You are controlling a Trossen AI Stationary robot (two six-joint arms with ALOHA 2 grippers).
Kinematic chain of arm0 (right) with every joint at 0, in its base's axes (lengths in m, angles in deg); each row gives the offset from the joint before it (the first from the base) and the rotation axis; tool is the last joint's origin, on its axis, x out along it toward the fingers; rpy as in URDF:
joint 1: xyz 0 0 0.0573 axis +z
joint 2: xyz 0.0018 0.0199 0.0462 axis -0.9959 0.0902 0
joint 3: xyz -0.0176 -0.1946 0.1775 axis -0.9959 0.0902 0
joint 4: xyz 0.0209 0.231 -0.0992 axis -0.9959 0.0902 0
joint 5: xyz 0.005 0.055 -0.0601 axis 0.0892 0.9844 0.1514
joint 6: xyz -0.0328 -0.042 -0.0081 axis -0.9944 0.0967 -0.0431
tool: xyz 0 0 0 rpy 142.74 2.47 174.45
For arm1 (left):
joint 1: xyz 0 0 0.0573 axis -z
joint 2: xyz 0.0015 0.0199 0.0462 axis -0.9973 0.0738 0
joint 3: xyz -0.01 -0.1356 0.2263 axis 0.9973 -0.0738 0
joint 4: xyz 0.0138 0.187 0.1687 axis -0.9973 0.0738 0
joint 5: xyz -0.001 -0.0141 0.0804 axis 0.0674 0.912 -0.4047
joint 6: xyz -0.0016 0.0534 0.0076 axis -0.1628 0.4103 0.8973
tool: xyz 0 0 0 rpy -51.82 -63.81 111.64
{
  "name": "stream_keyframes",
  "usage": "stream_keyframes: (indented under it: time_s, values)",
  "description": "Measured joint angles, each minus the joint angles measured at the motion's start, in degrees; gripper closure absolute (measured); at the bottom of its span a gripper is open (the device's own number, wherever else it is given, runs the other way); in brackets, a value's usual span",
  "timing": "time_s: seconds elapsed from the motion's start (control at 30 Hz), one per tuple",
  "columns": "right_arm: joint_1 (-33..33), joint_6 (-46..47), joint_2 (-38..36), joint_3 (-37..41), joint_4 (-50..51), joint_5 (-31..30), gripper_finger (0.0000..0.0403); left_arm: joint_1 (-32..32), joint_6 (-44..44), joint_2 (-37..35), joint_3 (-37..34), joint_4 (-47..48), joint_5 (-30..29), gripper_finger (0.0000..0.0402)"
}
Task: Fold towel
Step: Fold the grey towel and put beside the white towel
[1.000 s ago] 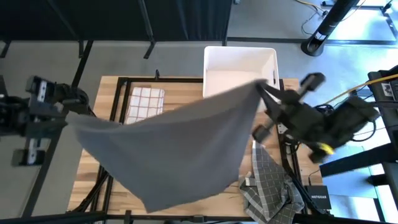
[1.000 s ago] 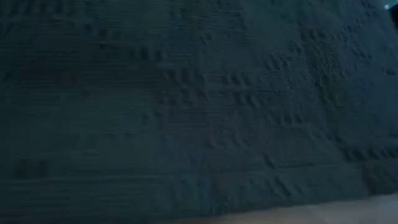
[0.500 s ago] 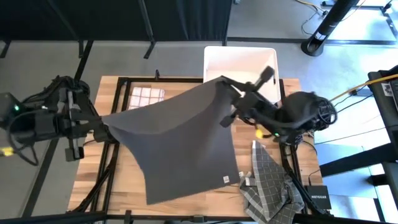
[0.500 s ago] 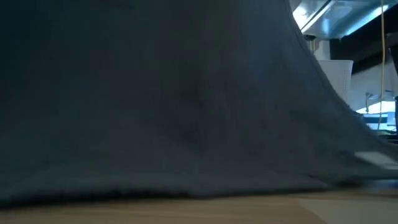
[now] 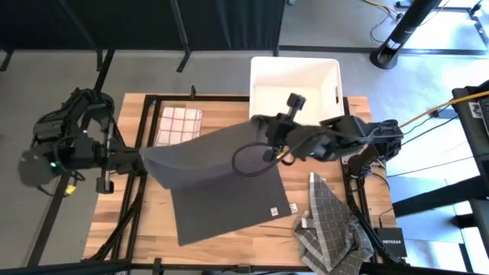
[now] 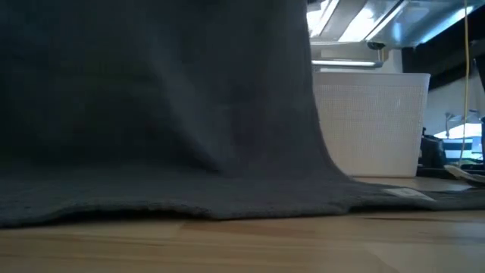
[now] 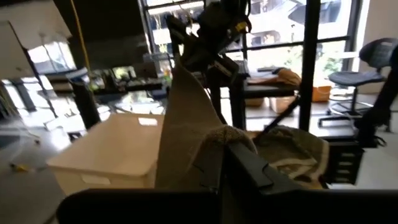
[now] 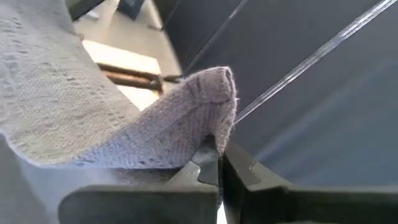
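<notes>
A dark grey towel (image 5: 218, 179) hangs between my two grippers over the middle of the table. Its near half (image 6: 189, 197) lies flat on the wood, with a small white tag (image 5: 271, 212) near the right corner. My left gripper (image 5: 140, 157) is shut on the towel's left upper corner. My right gripper (image 5: 257, 124) is shut on the right upper corner, in front of the white basket. The low view is mostly filled by the towel. My left gripper pinches the towel's left upper corner (image 7: 219, 138) between its two fingers, coming level from the table's left. The cloth bunches above the fingertips. The upper edge runs from there across to the other gripper. The towel slopes down to the table. My right gripper pinches the towel's right upper corner (image 8: 214, 93) between its two fingers, slanting down from the table's right. A small fold of cloth sticks up past the fingertips (image 8: 210, 163). The rest of the towel falls away toward the table, where its near part rests.
A white basket (image 5: 294, 76) stands at the far edge, just behind my right gripper. A folded red-checked cloth (image 5: 179, 124) lies at the far left. A heap of grey-checked cloths (image 5: 328, 229) sits at the near right corner. Bare wood (image 5: 153, 221) shows at the near left.
Both grippers have come down and drawn toward each other, the left toward the table's right and the right toward its left, both still shut on their corners. The towel, which hung spread in the air, has sunk. Its near half now lies on the table.
</notes>
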Motion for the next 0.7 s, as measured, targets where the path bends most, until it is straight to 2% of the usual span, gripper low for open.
stream_keyframes:
  time_s: [0.17,0.33,0.47,0.7]
  values:
    - [-1.20,2.73,0.00,6.31,0.01,4.86,0.0402,-1.46,-17.49,0.03,-2.62,11.68,6.52,0.0396]
    - [-3.43,3.23,0.02,13.78,-1.21,6.74,0.0402,-1.72,-34.34,-0.05,-4.91,22.53,14.48,0.0396]
    - [-6.68,2.01,-0.39,19.17,-7.37,13.92,0.0402,-3.73,-47.86,-0.01,-6.66,31.32,18.04,0.0396]
    - [-13.80,-2.03,-1.46,28.59,-19.06,20.84,0.0403,-11.34,-47.53,-1.19,-10.91,31.05,20.16,0.0396]
